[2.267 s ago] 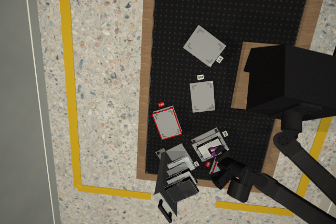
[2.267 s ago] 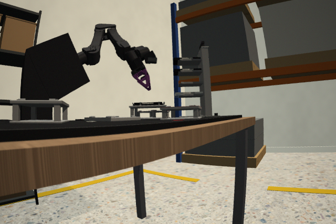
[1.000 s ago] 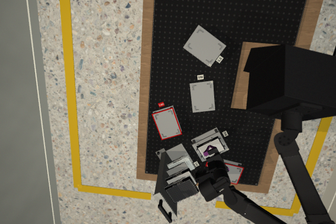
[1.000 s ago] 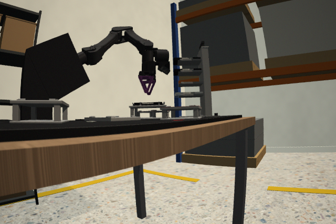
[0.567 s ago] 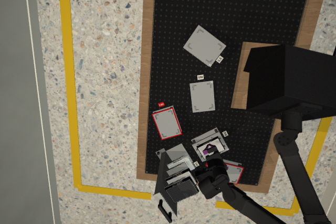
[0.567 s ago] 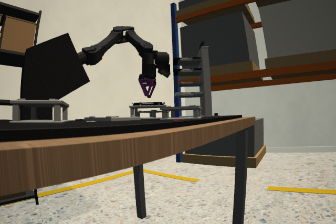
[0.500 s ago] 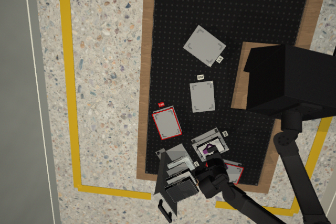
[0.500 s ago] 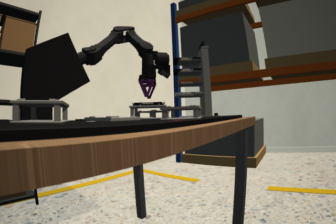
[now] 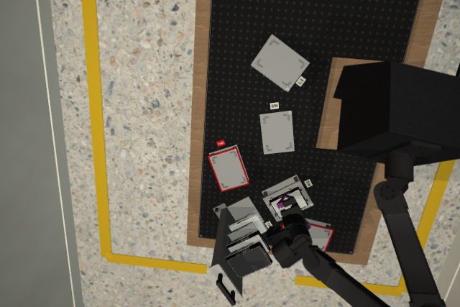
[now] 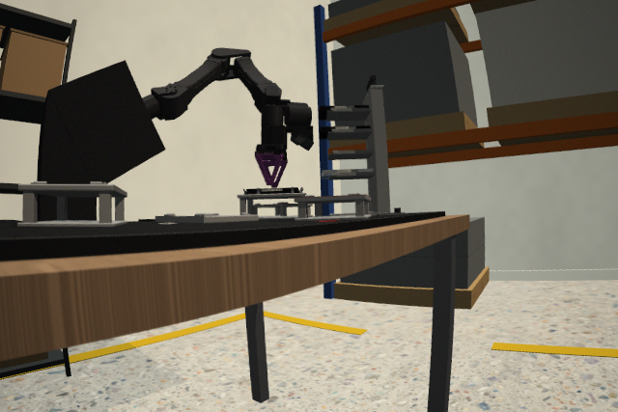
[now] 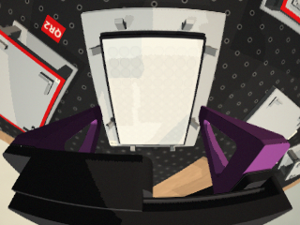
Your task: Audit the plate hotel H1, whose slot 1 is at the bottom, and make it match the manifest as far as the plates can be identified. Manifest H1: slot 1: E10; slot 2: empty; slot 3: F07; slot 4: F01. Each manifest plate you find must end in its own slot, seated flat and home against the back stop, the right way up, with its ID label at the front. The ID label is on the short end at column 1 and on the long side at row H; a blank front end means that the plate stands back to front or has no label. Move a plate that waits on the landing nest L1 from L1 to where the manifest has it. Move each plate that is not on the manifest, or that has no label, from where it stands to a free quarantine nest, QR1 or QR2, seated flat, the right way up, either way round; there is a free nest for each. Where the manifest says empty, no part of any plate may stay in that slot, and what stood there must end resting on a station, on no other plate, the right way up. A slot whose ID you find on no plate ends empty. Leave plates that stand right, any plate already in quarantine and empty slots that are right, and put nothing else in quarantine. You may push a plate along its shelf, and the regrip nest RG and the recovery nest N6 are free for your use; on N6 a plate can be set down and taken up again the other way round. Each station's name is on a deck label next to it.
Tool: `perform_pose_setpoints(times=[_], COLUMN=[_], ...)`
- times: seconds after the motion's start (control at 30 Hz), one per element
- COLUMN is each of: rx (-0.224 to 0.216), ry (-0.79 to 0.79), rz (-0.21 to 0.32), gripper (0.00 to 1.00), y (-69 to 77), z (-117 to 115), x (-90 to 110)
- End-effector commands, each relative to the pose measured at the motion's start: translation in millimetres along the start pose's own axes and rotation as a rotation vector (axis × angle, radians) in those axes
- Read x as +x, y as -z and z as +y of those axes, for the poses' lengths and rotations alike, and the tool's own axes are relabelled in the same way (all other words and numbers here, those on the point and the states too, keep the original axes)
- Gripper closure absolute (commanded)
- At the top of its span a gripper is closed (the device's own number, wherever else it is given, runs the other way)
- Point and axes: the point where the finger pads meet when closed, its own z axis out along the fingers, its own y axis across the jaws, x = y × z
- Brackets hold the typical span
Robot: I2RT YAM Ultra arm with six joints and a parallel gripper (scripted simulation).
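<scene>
My gripper (image 9: 284, 201) (image 10: 271, 184) (image 11: 150, 111) is open above a white plate with a black rim (image 9: 299, 196) (image 10: 289, 191) (image 11: 155, 94). In the wrist view the fingertips appear on either side of the plate's near part, with nothing gripped. The plate lies flat between the posts of the regrip nest RG (image 11: 155, 21); no ID label is readable on it. Hotel H1 (image 10: 378, 148) holds a dark plate (image 9: 249, 259) at the top, a white plate with a black rim below it, and a clear plate in the bottom slot. Slot 2 looks bare. Their IDs are unreadable.
Landing nest L1 (image 9: 280, 62), recovery nest N6 (image 9: 277, 132) and red-edged QR1 (image 9: 228, 170) carry no plate. QR2 (image 9: 322, 238) (image 11: 23, 89) is partly hidden and shows no plate. The hotel stands close beside RG and the wrist.
</scene>
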Motion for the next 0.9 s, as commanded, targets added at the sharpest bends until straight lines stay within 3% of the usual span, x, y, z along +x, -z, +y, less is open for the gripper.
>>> perform_pose_setpoints(times=[0.0,0.37,0.63,0.67,0.87], rx=[0.006,0.006,0.006,0.006,0.006], ry=[0.007,0.007,0.007,0.007,0.007], rz=[-0.023,-0.023,-0.023,-0.023,-0.023], gripper=[0.0,0.0,0.0,0.14,0.14], y=[-1.5,-16.1,-18.2,-18.2,-18.2], z=[-0.9,-1.0,-1.0,-1.0,-1.0], x=[-5.6,-5.9,-5.9,-5.9,-5.9])
